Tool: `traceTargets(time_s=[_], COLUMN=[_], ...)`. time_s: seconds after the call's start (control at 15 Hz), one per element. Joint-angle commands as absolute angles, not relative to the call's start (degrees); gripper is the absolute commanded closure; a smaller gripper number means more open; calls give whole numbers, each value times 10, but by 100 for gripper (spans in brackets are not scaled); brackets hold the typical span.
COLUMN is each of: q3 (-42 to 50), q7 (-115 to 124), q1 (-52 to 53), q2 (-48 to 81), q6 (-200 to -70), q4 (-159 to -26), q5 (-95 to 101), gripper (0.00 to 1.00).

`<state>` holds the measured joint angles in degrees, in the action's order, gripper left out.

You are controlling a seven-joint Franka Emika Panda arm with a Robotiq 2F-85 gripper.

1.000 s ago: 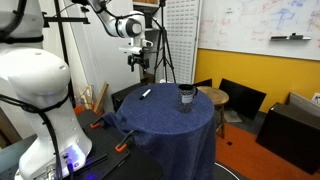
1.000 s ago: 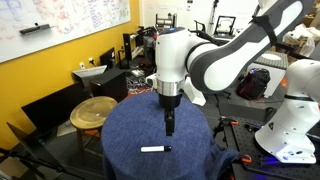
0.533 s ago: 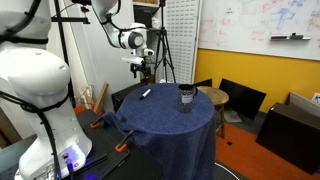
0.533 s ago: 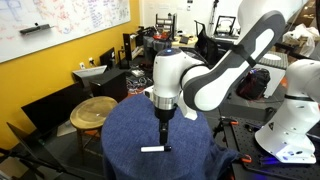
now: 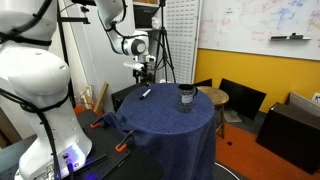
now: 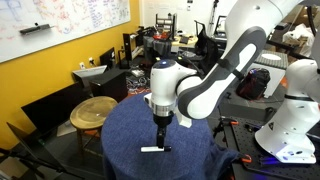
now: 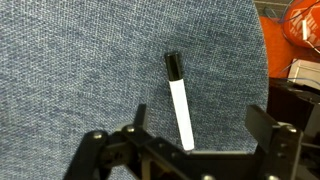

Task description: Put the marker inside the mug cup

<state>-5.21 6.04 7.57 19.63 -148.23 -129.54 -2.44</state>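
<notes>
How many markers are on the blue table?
1. The thin white marker with a dark cap lies flat on the blue tablecloth, near its edge. The inside of the small dark grey mug is hidden, so another could be there.

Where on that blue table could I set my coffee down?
In an exterior view the table is bare between the marker and the mug cup and all along the near edge. Crowded only at the mug and at the marker, under the gripper.

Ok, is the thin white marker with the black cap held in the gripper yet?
No, the thin white marker with the black cap lies flat on the blue cloth, clear of the open gripper.
</notes>
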Motion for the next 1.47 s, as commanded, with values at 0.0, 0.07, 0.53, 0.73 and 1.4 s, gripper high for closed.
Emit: traceTargets(time_s=[0.0,0.07,0.53,0.73,1.4], q3=[-47,-51,-52,-52,-55], q7=[63,48,19,4,-55], q1=[76,71,70,70,56], q2=[232,241,278,287,321], q6=[-1496,-1509,-1531,-1525,-1520], q4=[-1260,-1254,-1234,-1229,-1201], q5=[-19,-23,-16,-9,5], gripper=[0,0,0,0,0])
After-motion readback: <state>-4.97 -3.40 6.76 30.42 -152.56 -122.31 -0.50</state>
